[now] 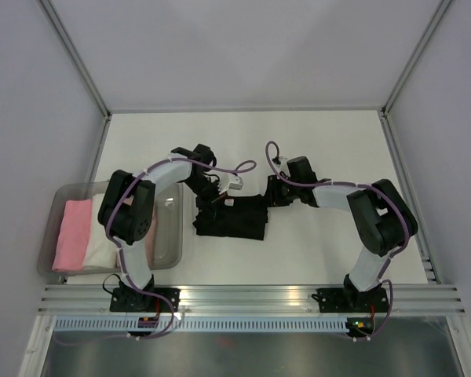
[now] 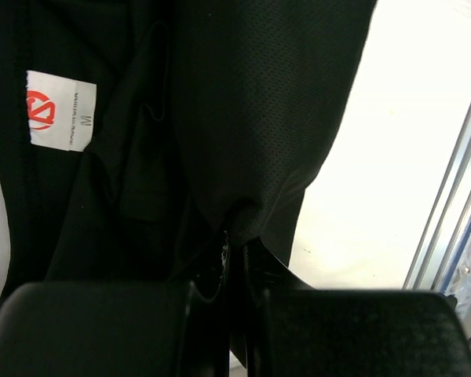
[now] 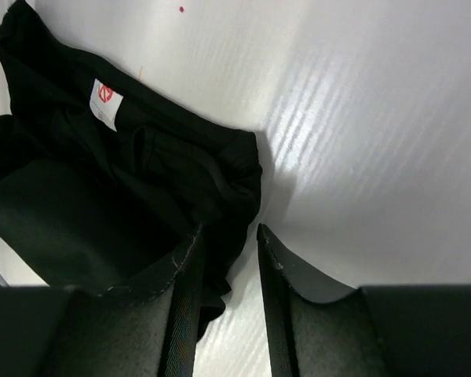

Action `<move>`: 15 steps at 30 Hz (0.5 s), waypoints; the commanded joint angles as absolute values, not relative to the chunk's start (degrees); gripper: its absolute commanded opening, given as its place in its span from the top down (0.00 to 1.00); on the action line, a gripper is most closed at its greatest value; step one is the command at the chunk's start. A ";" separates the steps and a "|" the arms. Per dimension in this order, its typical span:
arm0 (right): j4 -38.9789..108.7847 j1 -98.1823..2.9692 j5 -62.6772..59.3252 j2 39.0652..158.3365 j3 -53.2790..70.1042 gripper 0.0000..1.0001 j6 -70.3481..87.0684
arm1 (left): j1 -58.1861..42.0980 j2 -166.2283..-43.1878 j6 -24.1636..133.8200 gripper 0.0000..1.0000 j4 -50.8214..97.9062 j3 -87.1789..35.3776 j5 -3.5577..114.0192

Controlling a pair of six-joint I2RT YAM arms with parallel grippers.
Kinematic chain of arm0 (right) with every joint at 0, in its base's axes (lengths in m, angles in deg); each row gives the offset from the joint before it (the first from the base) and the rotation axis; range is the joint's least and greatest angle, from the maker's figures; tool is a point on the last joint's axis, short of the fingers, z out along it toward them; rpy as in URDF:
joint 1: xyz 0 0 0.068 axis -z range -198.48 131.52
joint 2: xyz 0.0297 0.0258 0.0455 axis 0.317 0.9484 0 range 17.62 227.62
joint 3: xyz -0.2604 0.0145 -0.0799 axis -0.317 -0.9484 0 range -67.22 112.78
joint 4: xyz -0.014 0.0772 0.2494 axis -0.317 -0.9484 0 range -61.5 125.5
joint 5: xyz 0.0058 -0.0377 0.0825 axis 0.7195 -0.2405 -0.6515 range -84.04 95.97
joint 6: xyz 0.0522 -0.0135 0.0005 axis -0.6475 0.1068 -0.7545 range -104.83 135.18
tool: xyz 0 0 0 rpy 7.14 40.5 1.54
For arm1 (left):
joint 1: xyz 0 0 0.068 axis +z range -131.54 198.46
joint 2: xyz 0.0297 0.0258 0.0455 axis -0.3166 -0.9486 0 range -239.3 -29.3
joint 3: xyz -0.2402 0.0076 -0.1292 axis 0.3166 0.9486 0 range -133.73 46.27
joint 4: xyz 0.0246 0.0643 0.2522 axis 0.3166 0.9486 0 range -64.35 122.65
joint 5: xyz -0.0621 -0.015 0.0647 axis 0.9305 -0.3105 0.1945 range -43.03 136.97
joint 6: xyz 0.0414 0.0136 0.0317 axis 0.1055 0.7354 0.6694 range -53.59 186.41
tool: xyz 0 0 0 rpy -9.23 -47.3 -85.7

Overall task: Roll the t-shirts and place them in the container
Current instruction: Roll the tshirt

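A black t-shirt (image 1: 234,223) lies bunched on the white table between my two grippers. Its white neck label (image 2: 60,111) with a red logo faces up, and the label (image 3: 104,101) also shows in the right wrist view. My left gripper (image 1: 213,198) is at the shirt's far left corner; in its wrist view the left gripper (image 2: 237,239) is shut on a fold of the black t-shirt (image 2: 251,118). My right gripper (image 1: 269,196) is at the far right corner. There the right gripper (image 3: 229,232) stands open, with the black t-shirt (image 3: 149,169) hanging slack by the inner finger, not pinched.
A clear plastic bin (image 1: 169,236) stands at the left, holding a pink roll (image 1: 72,229) and a white roll (image 1: 104,250). An aluminium rail (image 1: 251,294) runs along the near edge. Enclosure walls rise behind and at both sides.
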State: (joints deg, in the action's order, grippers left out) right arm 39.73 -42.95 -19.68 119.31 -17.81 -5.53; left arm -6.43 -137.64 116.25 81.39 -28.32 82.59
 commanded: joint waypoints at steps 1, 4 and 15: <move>35.86 -41.78 -17.16 115.63 -15.81 0.60 -2.15 | -6.51 -139.95 117.47 0.98 81.98 -31.86 83.01; 32.69 -41.25 -14.35 110.71 -15.37 0.60 0.48 | -6.51 -140.13 119.05 0.97 82.51 -30.90 82.48; 47.33 -52.13 -22.32 97.24 -27.92 0.90 -1.95 | -6.42 -142.33 119.32 0.68 83.65 -33.88 81.34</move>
